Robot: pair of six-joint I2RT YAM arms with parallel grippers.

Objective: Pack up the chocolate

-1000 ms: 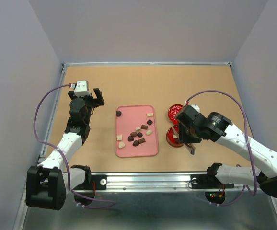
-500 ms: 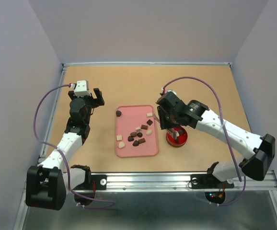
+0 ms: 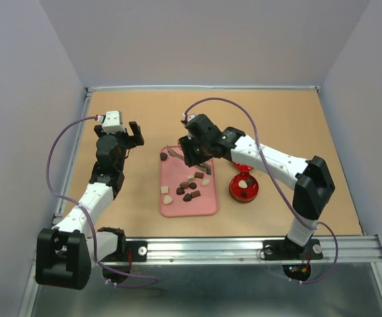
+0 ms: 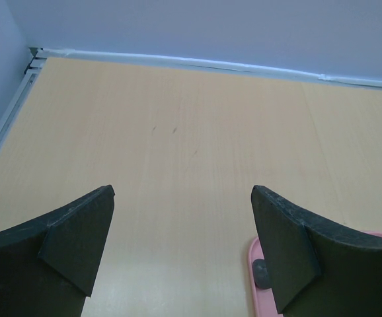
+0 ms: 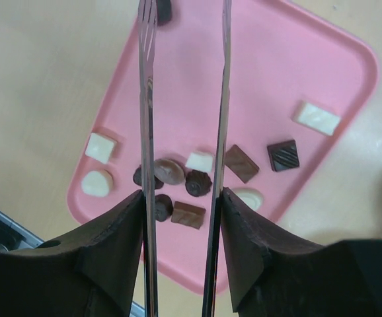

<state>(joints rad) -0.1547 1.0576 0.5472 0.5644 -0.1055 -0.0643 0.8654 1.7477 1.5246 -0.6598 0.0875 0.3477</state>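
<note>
Chocolate (image 3: 192,186) is lying mostly on the pink tray, roughly a dozen dark and cream pieces, with a few already sitting in the red tin.

Working down by size:
- **Worktop:** The worktop (image 3: 145,119) is carrying everything.
- **Tray and tin:** The pink tray (image 3: 204,206) is sitting at the middle of the worktop. The red tin (image 3: 234,193) is standing open just beside the tray's right edge.
- **Right arm:** The right arm (image 3: 270,162) is reaching across the tray from the tin side.
- **Right pincer:** The right pincer (image 5: 181,198) is gripping a pair of metal tongs (image 5: 148,99), its pads (image 5: 128,224) pressing the outer faces of the two blades. The blades are standing apart with nothing between them.
- **Left pincer:** The left pincer (image 4: 181,218) is gaping fully and holding nothing, above bare worktop left of the tray.
- **Tong tips:** They are hovering close to a lone dark round piece (image 3: 164,156) at the tray's far left corner. I am unable to tell whether they are touching it.

I am judging the step in hand as the approach for a fresh pick, with the packing only partly done. The next move is calling for lowering the blades astride one piece and squeezing gently so it is not skidding or popping out. After that comes lifting it and carrying it to the tin.
</note>
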